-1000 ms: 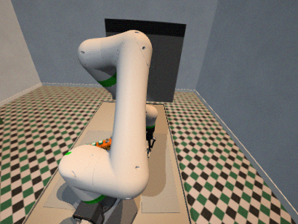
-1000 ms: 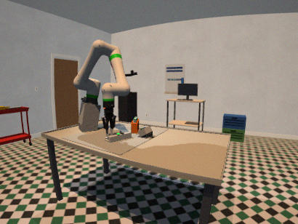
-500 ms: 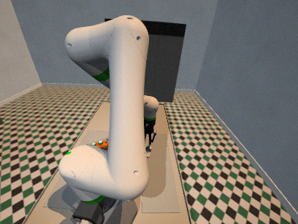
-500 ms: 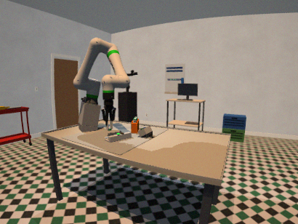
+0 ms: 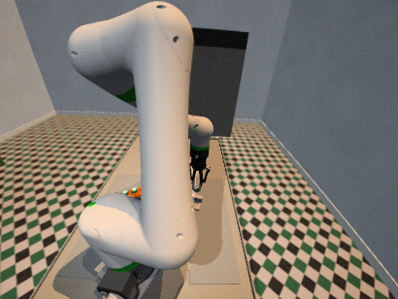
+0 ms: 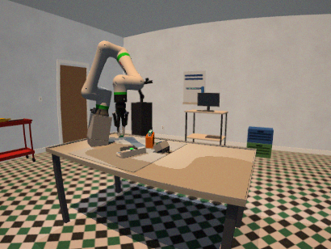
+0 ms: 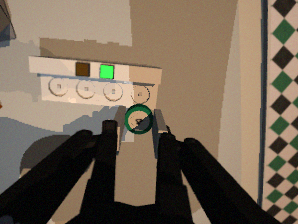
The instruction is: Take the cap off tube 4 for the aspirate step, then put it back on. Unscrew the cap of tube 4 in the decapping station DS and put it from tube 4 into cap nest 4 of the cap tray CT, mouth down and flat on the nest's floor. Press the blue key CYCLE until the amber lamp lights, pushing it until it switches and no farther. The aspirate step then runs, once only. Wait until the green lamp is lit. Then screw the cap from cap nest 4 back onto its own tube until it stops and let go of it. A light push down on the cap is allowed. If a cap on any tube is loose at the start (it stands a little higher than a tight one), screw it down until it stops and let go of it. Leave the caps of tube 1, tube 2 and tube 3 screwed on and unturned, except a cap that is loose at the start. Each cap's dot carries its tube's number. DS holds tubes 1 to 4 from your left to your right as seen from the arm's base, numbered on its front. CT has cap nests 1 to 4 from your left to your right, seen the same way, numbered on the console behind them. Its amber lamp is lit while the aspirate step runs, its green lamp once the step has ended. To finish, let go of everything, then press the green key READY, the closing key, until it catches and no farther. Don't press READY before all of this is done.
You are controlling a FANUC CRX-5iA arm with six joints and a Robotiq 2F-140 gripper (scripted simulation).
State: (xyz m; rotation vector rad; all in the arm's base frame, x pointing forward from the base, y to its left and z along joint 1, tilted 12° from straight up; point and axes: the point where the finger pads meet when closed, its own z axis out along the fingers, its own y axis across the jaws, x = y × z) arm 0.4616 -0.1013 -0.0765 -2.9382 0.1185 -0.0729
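Note:
In the wrist view my gripper (image 7: 139, 118) is shut on the cap of tube 4 (image 7: 138, 120), a round cap with a dark green rim, seen from above. It hangs just in front of the cap tray CT (image 7: 95, 80), near cap nest 4 (image 7: 141, 93), which shows empty. The other three nests (image 7: 85, 90) are empty too. On the console behind them the green lamp (image 7: 106, 71) is lit and the amber lamp (image 7: 81, 69) is dark. In the top view the gripper (image 5: 198, 186) points straight down over the tray. The tubes in the decapping station are partly hidden by the arm.
An orange box (image 6: 150, 140) and a grey block (image 6: 162, 146) stand on the mat beside the tray (image 6: 131, 151). The arm's big white link (image 5: 160, 146) blocks much of the top view. The table's right edge (image 7: 262, 100) runs close by.

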